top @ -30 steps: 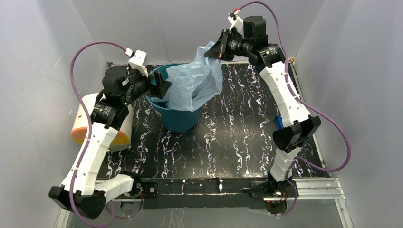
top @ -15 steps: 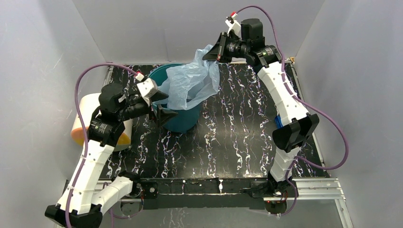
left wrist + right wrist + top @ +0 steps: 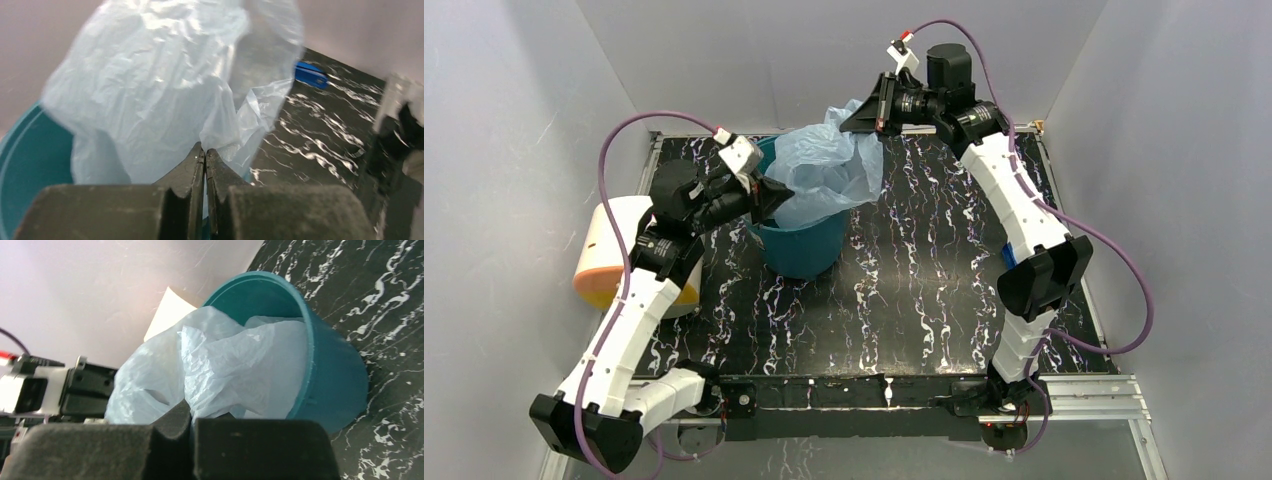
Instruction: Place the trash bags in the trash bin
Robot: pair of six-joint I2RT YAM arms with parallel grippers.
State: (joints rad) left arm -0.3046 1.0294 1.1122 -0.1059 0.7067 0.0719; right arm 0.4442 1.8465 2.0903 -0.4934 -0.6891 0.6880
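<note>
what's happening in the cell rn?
Two arms are working the bag into the bin. The right gripper is shut on the bag's top, holding it up over the bin's far side, while the bag's lower part sits inside the bin. The left gripper is shut at the bin's left rim and seems to pinch a fold of the bag there. The bag is only partly in and bunched up.

Robot lab cell: grey walls point(image 3: 514, 120), marbled bench point(image 3: 904, 300), alu rail point(image 3: 1074, 400).
</note>
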